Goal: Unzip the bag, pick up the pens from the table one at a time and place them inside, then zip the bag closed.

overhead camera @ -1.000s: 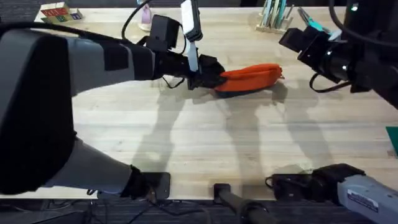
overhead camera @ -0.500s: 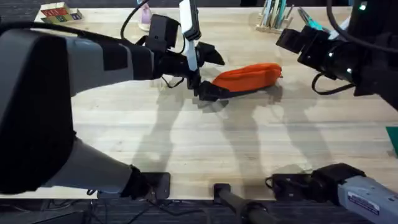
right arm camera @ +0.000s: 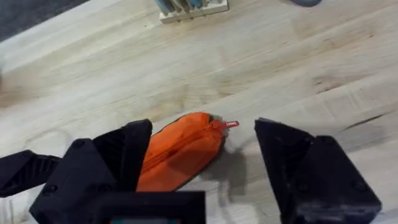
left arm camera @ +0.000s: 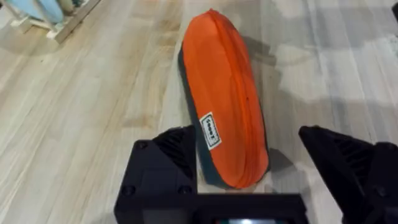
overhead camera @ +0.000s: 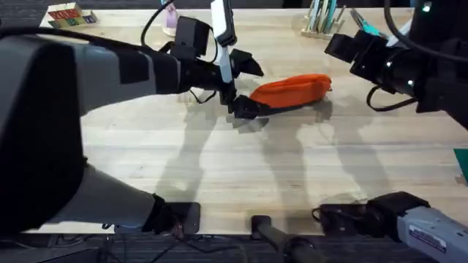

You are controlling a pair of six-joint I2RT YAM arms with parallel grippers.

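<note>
I have the orange pencil pouch (overhead camera: 291, 91) lying zipped on the wooden table (overhead camera: 241, 168), towards the far side. My left gripper (overhead camera: 246, 86) sits spread wide at its near end, one finger on each side, grasping nothing. My right gripper (right arm camera: 205, 162) hangs released above the other end, where the red zipper pull (right arm camera: 229, 125) sticks out. My worry: the pull is small, so a slightly off pinch could slip and drag the unanchored pouch along
</note>
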